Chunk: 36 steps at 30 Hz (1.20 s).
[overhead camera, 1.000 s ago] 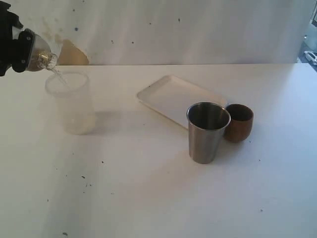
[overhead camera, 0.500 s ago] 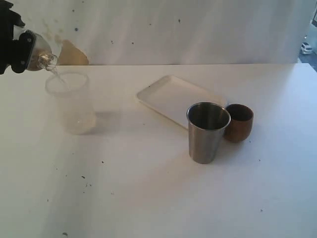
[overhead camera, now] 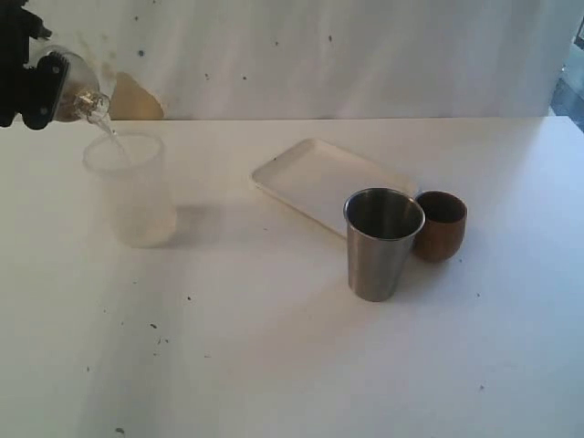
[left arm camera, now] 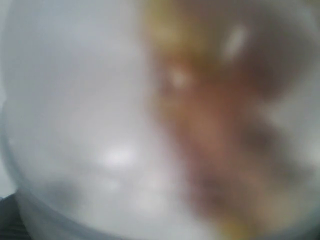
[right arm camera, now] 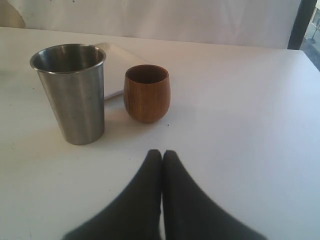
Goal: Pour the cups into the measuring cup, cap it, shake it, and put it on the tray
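Left hand pinching tilted clear vessel above frosted cup; right hand pressed together, near tumbler, wooden cup

No text, label or number is readable.

Steel tumbler close beside wooden cup
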Each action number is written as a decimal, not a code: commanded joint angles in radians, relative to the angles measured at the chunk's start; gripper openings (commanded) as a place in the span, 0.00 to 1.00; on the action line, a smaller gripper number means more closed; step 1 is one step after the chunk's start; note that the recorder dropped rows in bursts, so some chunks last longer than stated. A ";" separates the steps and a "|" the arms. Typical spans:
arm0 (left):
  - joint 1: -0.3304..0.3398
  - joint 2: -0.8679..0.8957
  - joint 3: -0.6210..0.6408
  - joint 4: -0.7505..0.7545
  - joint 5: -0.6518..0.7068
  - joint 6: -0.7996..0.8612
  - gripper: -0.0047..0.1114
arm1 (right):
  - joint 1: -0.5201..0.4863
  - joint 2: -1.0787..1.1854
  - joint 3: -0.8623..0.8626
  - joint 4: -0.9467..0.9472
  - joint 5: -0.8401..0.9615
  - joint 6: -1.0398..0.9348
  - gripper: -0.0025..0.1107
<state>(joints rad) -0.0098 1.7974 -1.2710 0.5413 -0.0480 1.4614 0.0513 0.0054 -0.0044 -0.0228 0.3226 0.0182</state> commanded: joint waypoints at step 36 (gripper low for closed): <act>-0.002 -0.025 -0.056 -0.001 -0.063 0.113 0.04 | -0.002 -0.005 0.004 -0.001 -0.009 0.023 0.02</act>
<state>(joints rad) -0.0098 1.7955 -1.3122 0.5430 -0.0619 1.5832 0.0513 0.0054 -0.0044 -0.0228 0.3226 0.0377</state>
